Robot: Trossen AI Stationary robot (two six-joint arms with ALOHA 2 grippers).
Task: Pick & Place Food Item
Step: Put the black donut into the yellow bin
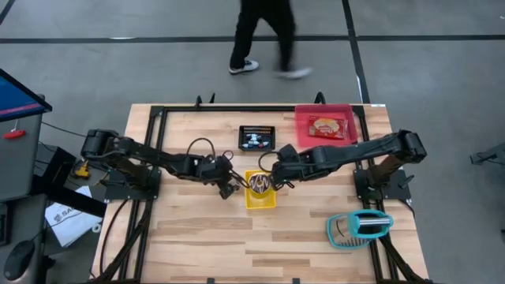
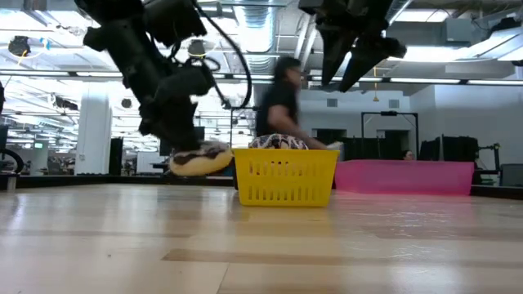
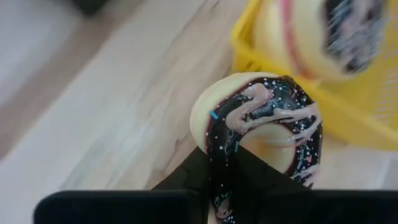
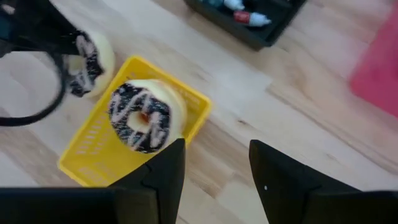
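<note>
Left gripper [image 3: 227,171] found clenched on a chocolate-iced donut [image 3: 261,121], its lower rim hidden between the fingers; yellow basket [image 2: 284,175] just beside it, second donut [image 4: 144,115] inside. Right gripper [image 4: 216,163] released, above basket, holding nothing.

A pale doughnut [image 3: 258,127] iced in dark chocolate, streaked pink and flecked with white sprinkles, fills the centre of the left wrist frame. Upper right, a yellow mesh basket [image 3: 348,118] holds a second doughnut [image 4: 146,115] with the same dark, pink-streaked icing. In the high view, a pink tray [image 1: 325,125] sits upper right on the light wood table [image 1: 197,244].
</note>
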